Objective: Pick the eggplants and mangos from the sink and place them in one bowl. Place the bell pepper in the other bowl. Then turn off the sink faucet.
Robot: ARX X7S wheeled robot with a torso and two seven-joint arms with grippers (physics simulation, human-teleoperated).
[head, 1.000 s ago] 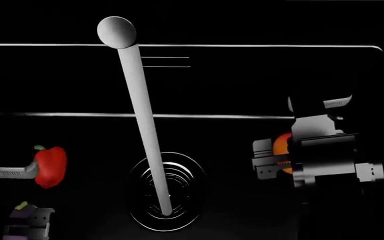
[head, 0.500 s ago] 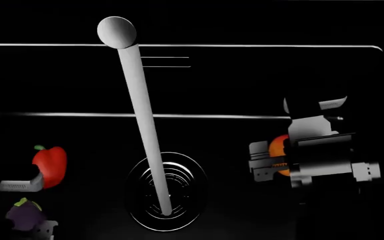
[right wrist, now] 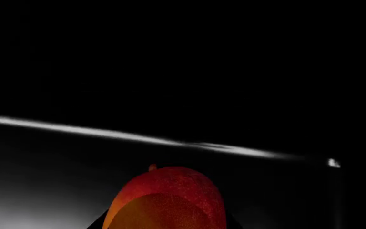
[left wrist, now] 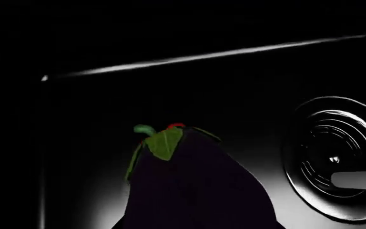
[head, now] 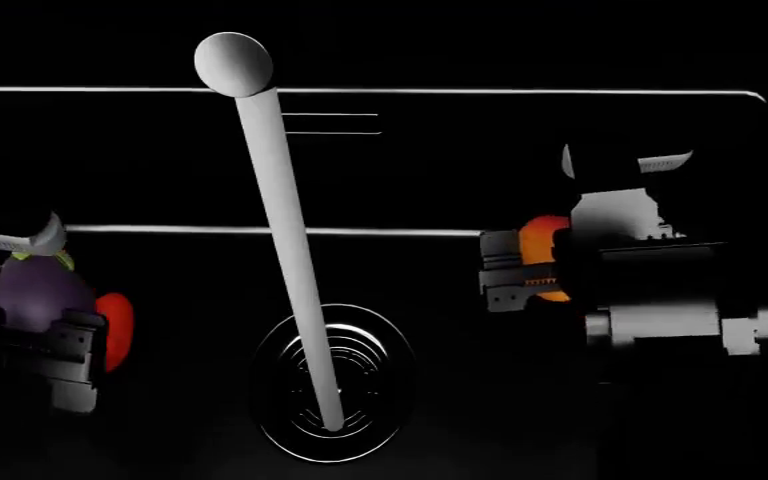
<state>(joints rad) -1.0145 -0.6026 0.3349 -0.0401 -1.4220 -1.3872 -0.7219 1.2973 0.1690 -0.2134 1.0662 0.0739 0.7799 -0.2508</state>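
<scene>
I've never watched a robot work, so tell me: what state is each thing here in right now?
Eggplant: held in the left gripper, above the sink.
Mango: held in the right gripper.
Bell pepper: loose in the sink, partly hidden behind the eggplant.
Faucet: spout over the drain; no water visible.

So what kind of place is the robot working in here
Most likely a kitchen sink, rendered in simulation. A black sink with a ringed chrome drain sits under a slim grey faucet, and the grippers hold produce: an eggplant on the left, a mango on the right.
</scene>
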